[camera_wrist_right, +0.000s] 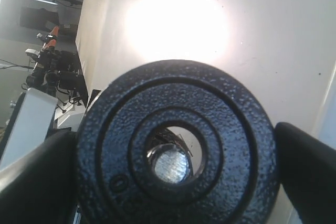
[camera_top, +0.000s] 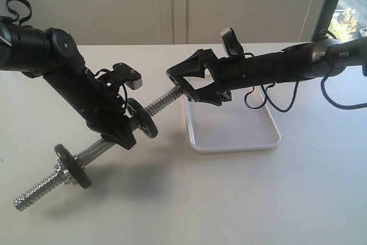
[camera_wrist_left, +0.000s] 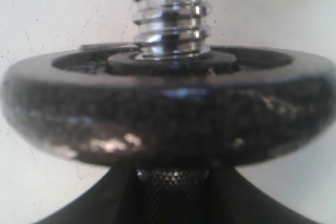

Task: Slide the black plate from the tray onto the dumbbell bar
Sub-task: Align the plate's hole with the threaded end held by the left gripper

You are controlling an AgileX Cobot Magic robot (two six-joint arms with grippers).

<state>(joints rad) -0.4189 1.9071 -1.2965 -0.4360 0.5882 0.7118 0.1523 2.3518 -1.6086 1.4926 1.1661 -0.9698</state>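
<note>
My right gripper (camera_top: 184,86) is shut on the black plate (camera_wrist_right: 176,145), gripping its rim between both fingers (camera_wrist_right: 307,171) and holding it on edge above the table, left of the tray (camera_top: 269,136). Through the plate's central hole, in the right wrist view, I see the chrome end of the dumbbell bar (camera_wrist_right: 169,165), a little low and left of centre. My left gripper (camera_top: 117,136) is shut on the knurled middle of the bar (camera_wrist_left: 173,179) and holds it slanted, its threaded end (camera_top: 166,100) pointing at the plate.
Two other black discs sit on the bar: one just beyond my left gripper (camera_top: 146,120), filling the left wrist view (camera_wrist_left: 168,114), and one near the lower end (camera_top: 73,166) with a silver nut. Nothing lies in the white tray.
</note>
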